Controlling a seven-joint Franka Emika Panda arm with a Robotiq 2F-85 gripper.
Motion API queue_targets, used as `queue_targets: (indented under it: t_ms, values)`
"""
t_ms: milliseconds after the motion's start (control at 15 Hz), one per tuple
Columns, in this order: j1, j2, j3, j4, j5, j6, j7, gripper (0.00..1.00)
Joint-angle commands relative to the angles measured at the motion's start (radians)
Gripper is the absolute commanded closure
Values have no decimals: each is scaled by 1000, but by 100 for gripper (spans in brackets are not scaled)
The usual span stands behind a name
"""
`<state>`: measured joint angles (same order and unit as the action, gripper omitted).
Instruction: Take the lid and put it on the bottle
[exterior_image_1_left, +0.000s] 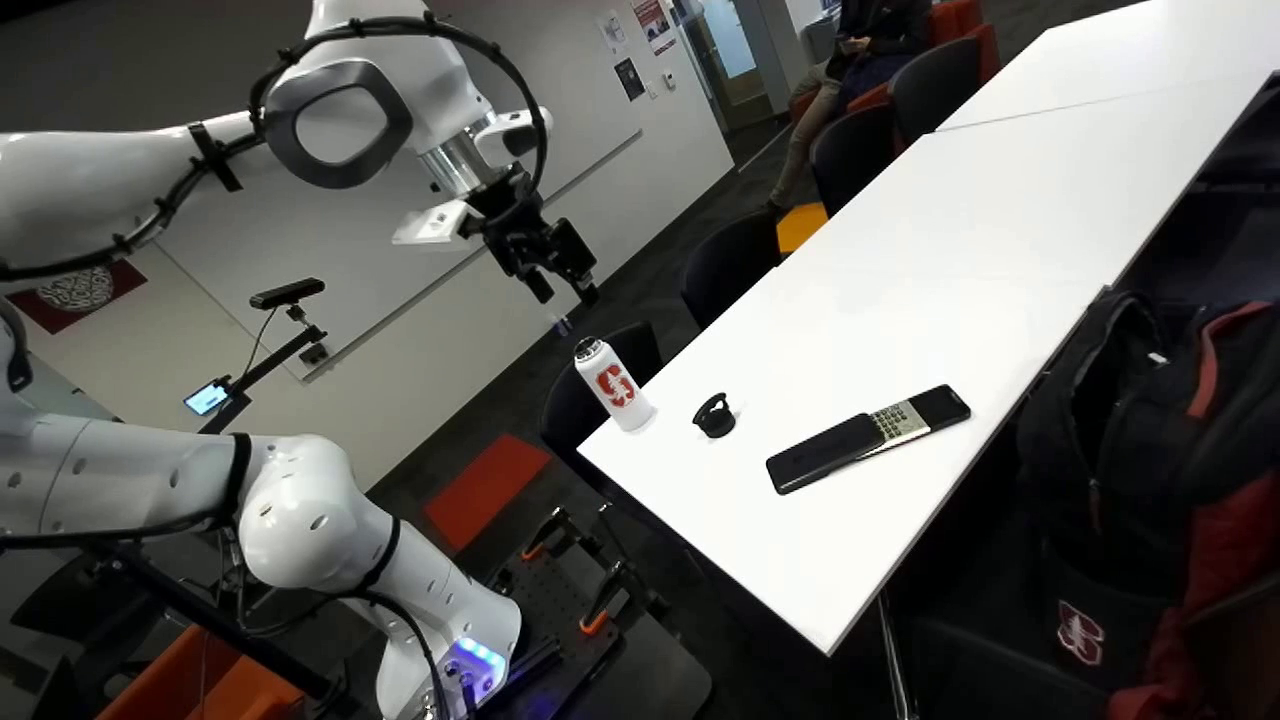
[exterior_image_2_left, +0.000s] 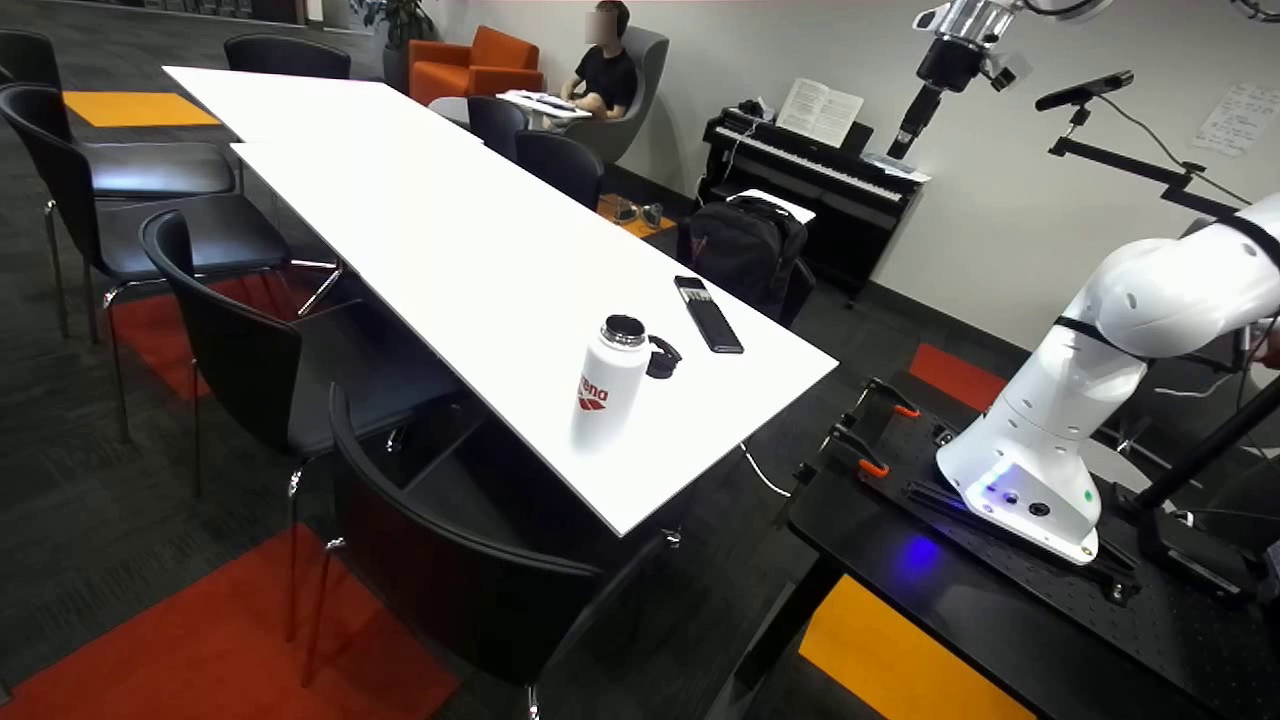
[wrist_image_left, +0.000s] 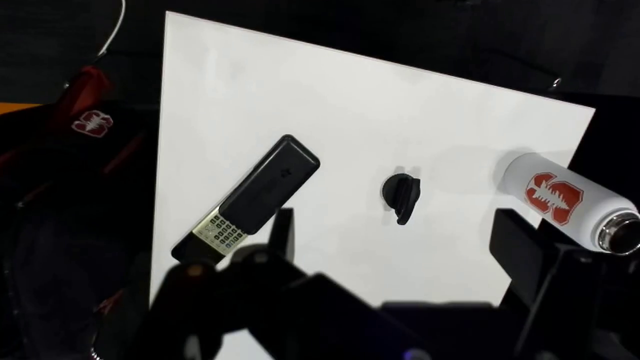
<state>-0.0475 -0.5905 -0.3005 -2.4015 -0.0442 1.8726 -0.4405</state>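
Observation:
The lid (exterior_image_1_left: 714, 416) is a small round black cap with a loop handle, lying on the white table in both exterior views (exterior_image_2_left: 661, 360). In the wrist view the lid (wrist_image_left: 400, 195) shows below, between the fingertips in the picture. The bottle (exterior_image_1_left: 613, 385) is white with a red logo and stands upright and uncapped near the table's end. It also shows in an exterior view (exterior_image_2_left: 608, 385) and at the right of the wrist view (wrist_image_left: 555, 195). My gripper (exterior_image_1_left: 566, 290) is open and empty, high above the table, also in the wrist view (wrist_image_left: 397, 235).
A long black remote-like bar (exterior_image_1_left: 840, 450) with a keypad lies on the table (exterior_image_1_left: 1000, 230), on the lid's side away from the bottle. A black-and-red backpack (exterior_image_1_left: 1110, 450) is beside the table. Chairs (exterior_image_2_left: 265, 370) stand along its opposite edge.

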Motion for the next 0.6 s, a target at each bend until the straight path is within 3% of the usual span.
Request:
queue_targets:
  t_ms: [0, 333, 533]
  values:
    - [22, 101, 71, 20, 46, 123, 82, 0]
    - [43, 359, 184, 47, 78, 405, 257, 0]
    - [46, 517, 232, 86, 68, 464, 325, 0]
